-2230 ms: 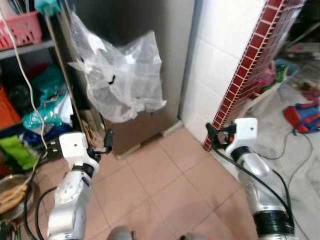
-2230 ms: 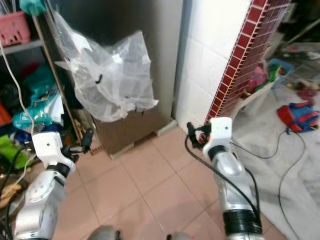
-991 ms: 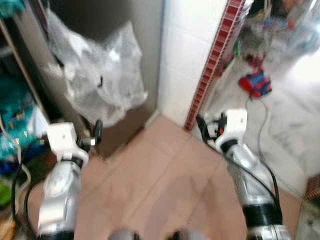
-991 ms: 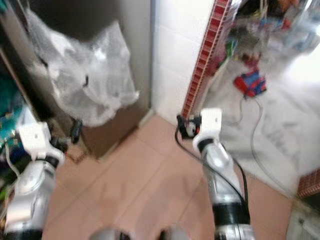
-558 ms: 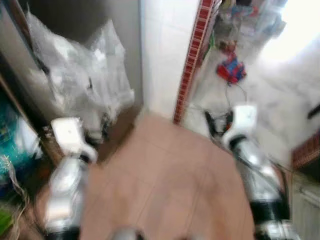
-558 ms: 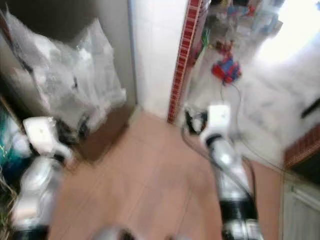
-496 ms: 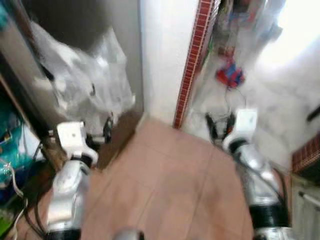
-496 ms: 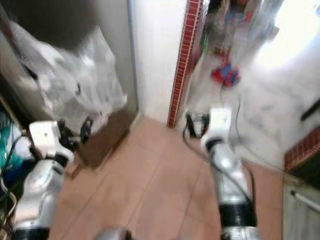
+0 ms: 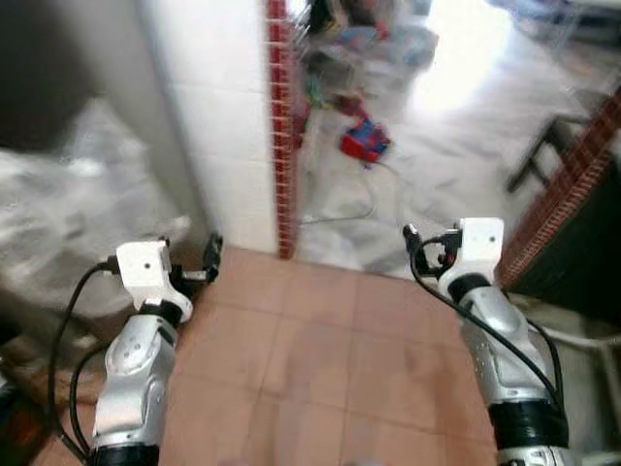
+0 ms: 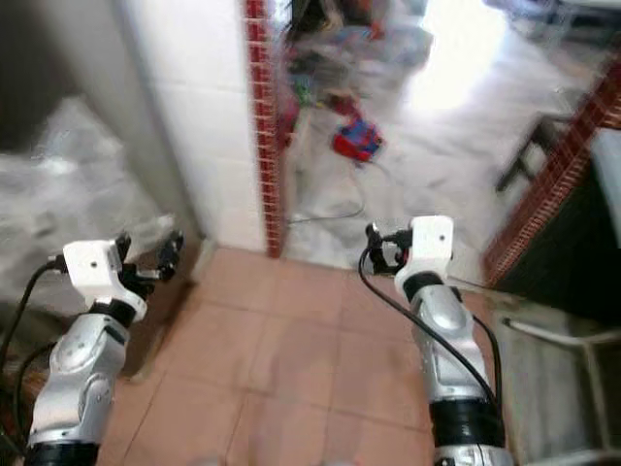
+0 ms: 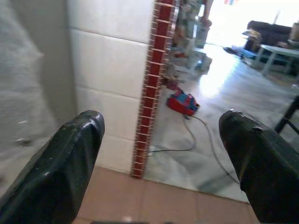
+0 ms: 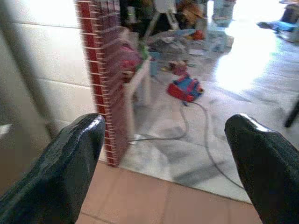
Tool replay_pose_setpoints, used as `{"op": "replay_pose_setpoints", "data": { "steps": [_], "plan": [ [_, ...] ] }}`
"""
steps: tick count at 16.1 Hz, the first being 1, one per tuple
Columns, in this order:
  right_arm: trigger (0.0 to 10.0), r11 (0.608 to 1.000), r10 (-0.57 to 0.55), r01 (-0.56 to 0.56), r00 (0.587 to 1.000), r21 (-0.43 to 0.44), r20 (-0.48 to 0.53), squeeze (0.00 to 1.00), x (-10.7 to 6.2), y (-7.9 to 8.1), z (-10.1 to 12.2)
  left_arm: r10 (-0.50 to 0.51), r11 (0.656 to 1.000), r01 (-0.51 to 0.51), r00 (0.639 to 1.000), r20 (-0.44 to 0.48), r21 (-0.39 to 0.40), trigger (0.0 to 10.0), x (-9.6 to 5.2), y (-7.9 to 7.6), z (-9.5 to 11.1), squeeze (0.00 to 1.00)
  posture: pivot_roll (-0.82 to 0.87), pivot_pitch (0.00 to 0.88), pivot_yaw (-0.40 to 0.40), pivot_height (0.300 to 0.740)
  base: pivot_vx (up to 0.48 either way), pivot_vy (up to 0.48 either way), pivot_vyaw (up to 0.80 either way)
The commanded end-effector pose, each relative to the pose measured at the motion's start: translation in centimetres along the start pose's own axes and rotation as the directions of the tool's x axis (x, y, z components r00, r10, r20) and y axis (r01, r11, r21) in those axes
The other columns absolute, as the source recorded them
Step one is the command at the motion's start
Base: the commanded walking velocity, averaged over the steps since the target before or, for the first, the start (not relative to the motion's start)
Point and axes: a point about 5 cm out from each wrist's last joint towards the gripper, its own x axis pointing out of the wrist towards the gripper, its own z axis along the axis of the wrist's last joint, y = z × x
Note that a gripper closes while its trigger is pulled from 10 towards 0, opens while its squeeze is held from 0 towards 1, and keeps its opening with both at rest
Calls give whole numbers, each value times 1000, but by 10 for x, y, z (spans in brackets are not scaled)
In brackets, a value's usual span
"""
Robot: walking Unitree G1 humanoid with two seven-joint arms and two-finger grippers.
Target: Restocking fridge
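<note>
Both arms are held out over the tiled floor [image 9: 320,359]. The left gripper [image 9: 209,260] and the right gripper [image 9: 419,250] are open and hold nothing. The fridge [image 9: 58,87] stands on the left, beside a white wall [image 9: 218,107].

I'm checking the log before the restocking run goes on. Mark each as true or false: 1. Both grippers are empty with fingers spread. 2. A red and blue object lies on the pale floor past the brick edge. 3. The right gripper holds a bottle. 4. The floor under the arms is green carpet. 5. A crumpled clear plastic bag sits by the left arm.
1. True: the left gripper and the right gripper are open and hold nothing.
2. True: the red and blue object lies beyond the red brick edge, a cable trailing from it.
3. False: its fingers are apart and empty.
4. False: it is a pinkish tile floor.
5. True: the plastic bag is on the robot's left.
</note>
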Motion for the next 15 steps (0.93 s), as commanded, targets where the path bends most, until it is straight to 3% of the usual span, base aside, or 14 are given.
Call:
{"op": "replay_pose_setpoints", "data": {
  "steps": [1, 7, 11, 15],
  "plan": [
    [10000, 1000, 18, -18, 1000, 6, 19, 0, 3, 8, 5, 21, 1000, -21, 1000, -12, 11, 10000, 1, 7, 1, 0, 27, 2, -8, 740, 446, 0, -800],
    [10000, 1000, -2, 2, 1000, 1, 18, 0, 2, 5, 3, -6, 1000, 6, 1000, -22, 16, 10000, 2, 7, -2, 0, 48, 22, -8, 740, 335, 341, -800],
    [10000, 1000, 2, -1, 999, -9, 35, 0, 0, 13, 5, -23, 1000, 24, 999, -31, 17, 10000, 4, 6, -1, 0, 49, 36, 24, 740, 303, 372, -800],
    [10000, 999, -48, 47, 998, 12, 46, 0, -1, 4, 9, 2, 999, -1, 1000, -30, 33, 10000, 7, 12, -1, 0, 23, 25, 25, 740, 289, 385, -800]
  ]
}}
